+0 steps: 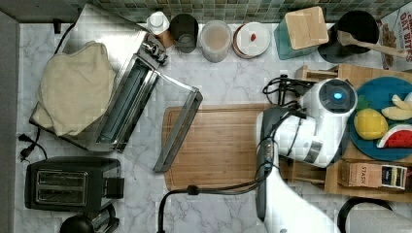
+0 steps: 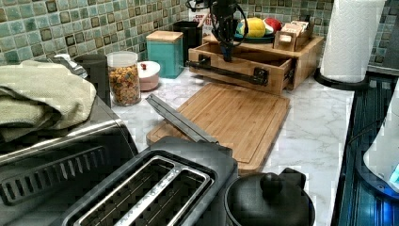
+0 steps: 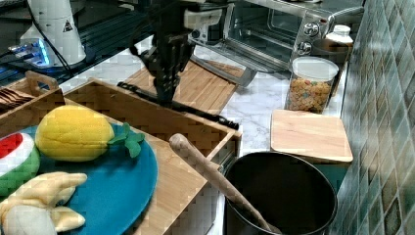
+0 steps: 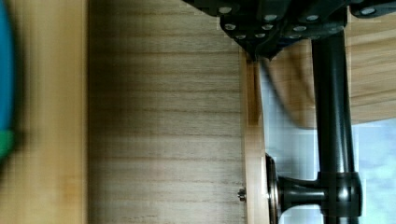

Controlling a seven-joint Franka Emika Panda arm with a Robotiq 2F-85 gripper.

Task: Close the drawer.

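Gripper (image 2: 227,52) is at drawer (image 2: 244,70) front; wrist view shows handle (image 4: 332,121).

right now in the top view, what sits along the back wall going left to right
white bottle cap → dark cup → cereal jar → white lidded bowl → teal canister with wooden lid → black pot holding a wooden spoon

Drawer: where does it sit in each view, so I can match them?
Top view: drawer right of centre.
Left view: drawer upper centre, pulled open.
Right view: drawer centre left.
Wrist view: drawer bottom across the middle.
Shared landmark: the cutting board in front of it.
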